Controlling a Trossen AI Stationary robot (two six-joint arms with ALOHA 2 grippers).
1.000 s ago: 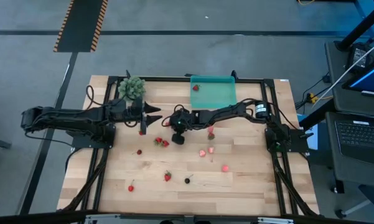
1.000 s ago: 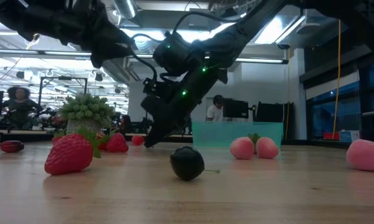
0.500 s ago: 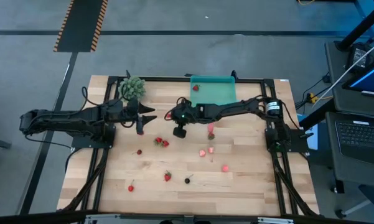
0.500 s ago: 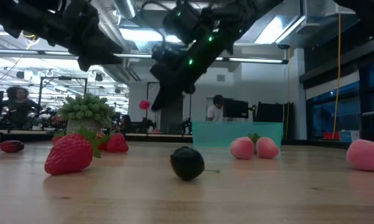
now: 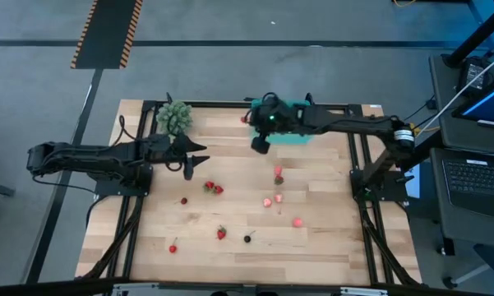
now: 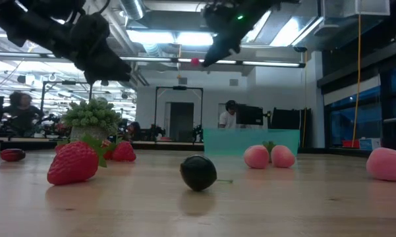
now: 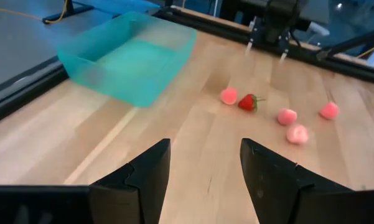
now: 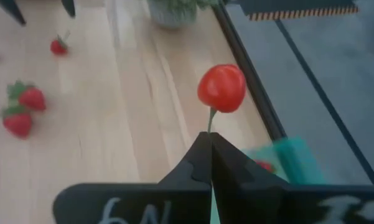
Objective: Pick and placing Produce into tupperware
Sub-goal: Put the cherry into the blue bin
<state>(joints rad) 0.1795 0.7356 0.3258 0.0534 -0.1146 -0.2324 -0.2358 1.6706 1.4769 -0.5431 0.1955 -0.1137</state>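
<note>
Your right gripper (image 8: 210, 144) is pinching the thin stem of a small red cherry (image 8: 221, 88), fingers pressed together, and is holding it in the air at the near-left corner of the teal tray (image 5: 289, 123), well above the table (image 5: 329, 238). In the low view the cherry is hanging as a small red dot high over the tray. The tray is sitting at the far edge of the table. Your left gripper (image 7: 202, 163) is waiting with its fingers spread and nothing between them, hovering to the left of the tray, near the green leafy clump (image 5: 173, 117). One strawberry is already in the tray; the rest of the fruit is lying loose on the wood in front of the tray: strawberries (image 5: 212, 188), pink pieces (image 5: 272, 200) and a dark berry (image 6: 198, 172) nearer the front edge.
</note>
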